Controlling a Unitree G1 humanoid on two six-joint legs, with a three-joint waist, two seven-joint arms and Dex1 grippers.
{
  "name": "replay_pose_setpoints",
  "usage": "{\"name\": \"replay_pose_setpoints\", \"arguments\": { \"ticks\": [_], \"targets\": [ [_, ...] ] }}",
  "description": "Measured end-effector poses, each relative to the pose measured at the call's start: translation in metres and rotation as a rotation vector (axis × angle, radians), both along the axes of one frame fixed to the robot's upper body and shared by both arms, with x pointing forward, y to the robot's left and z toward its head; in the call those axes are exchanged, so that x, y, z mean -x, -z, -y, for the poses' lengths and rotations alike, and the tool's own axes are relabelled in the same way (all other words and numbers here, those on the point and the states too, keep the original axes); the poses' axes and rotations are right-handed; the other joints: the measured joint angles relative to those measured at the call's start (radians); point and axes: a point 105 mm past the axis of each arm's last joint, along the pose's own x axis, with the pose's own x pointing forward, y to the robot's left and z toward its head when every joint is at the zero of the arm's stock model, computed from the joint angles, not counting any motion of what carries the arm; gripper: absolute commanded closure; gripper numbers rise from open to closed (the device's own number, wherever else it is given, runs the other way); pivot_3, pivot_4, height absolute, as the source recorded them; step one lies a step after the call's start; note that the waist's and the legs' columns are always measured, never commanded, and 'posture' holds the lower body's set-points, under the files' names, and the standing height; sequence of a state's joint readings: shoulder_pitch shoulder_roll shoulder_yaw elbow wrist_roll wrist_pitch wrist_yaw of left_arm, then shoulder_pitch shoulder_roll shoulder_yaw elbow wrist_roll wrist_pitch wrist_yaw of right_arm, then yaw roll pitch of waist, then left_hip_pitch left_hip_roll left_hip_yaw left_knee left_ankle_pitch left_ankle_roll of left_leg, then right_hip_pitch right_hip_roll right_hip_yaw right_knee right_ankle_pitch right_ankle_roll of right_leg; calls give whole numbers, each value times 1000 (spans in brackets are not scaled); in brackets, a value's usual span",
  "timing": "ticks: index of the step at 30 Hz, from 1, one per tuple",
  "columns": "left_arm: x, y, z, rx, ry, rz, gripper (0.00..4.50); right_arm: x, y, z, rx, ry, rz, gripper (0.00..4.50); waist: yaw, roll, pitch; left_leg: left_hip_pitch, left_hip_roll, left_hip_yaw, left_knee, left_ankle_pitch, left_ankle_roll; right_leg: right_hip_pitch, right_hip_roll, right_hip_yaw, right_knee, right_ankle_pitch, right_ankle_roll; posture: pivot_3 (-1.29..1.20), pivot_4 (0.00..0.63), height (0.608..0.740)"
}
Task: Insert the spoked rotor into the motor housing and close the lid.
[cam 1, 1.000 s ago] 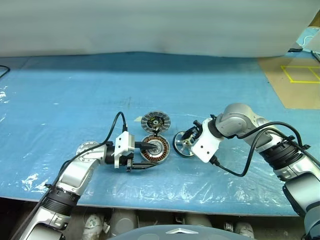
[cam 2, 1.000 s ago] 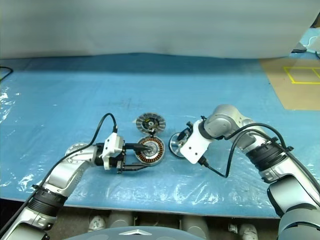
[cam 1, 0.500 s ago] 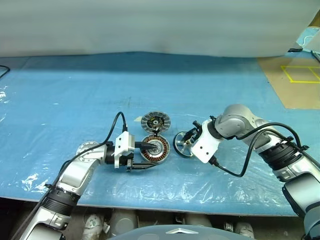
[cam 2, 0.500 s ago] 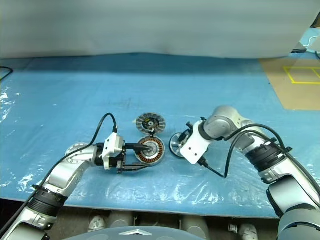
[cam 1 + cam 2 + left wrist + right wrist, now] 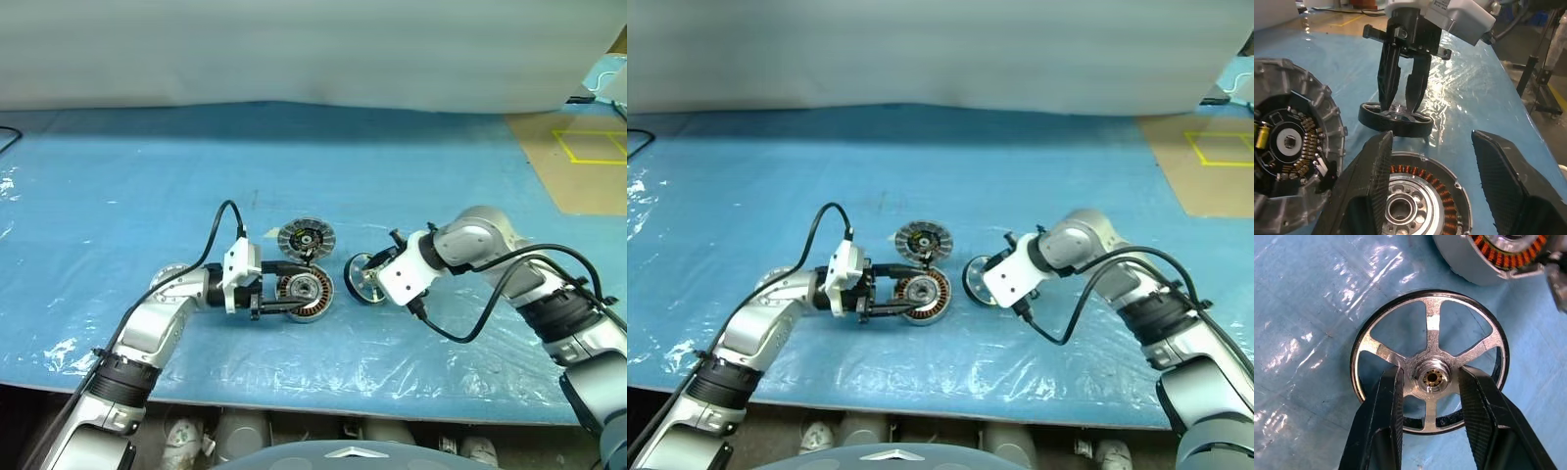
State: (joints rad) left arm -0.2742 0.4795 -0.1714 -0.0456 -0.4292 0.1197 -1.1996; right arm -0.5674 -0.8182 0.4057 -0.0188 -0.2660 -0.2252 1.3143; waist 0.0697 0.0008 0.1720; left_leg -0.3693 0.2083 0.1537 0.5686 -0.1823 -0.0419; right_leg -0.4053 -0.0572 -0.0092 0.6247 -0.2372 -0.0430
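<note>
Blue plastic-covered table (image 5: 147, 176), pale wall (image 5: 294, 49) behind, perhaps cardboard (image 5: 578, 166) with yellow tape.

- No text, label, brand or number can be read on anything in these views.
- The one sign-like mark is a yellow taped square outline (image 5: 591, 145), with no writing, on the brown floor panel (image 5: 549, 176) at the far right of the scene.

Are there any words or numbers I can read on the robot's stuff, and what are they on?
None can be read.
The lid: tiny parts inside, no writing legible.
The spoked rotor: bare metal, no marks.
The motor housing: no label visible.
</note>
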Motion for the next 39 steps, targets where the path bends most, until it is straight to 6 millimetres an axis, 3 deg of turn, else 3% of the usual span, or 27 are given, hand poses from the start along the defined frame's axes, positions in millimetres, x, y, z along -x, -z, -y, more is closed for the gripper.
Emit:
{"name": "replay_pose_setpoints", "arguments": {
  "ticks": [4,8,19,26,39],
  "targets": [
    [-19,-20,-10,35,-60,41,1763,4,-5,11,-99,148,-76,3169,-1,0,0,0,0,0,0,0,0,0,0,0,0,0,0,0,150,740],
    [-23,-21,-21,19,-65,17,1763,7,-13,14,-189,248,-135,3169,-4,0,0,1,1,0,-1,0,0,-1,1,0,0,0,0,0,150,740],
    [-12,-11,-42,-101,-6,-10,1763,40,-44,-47,-595,300,-443,3169,3,0,0,0,0,0,-3,1,-1,-1,1,0,-1,0,0,0,150,740],
    [-5,-7,-39,-96,-8,-8,1763,42,-38,-58,-606,323,-512,3169,1,0,0,0,-1,0,-4,2,-5,-2,0,0,-2,0,0,0,150,740],
    [4,3,-36,-79,-46,-31,1763,26,-27,-69,-546,317,-539,3169,0,0,0,0,-1,0,-5,3,-5,-1,0,0,-2,0,0,0,150,740]
  ]
}}
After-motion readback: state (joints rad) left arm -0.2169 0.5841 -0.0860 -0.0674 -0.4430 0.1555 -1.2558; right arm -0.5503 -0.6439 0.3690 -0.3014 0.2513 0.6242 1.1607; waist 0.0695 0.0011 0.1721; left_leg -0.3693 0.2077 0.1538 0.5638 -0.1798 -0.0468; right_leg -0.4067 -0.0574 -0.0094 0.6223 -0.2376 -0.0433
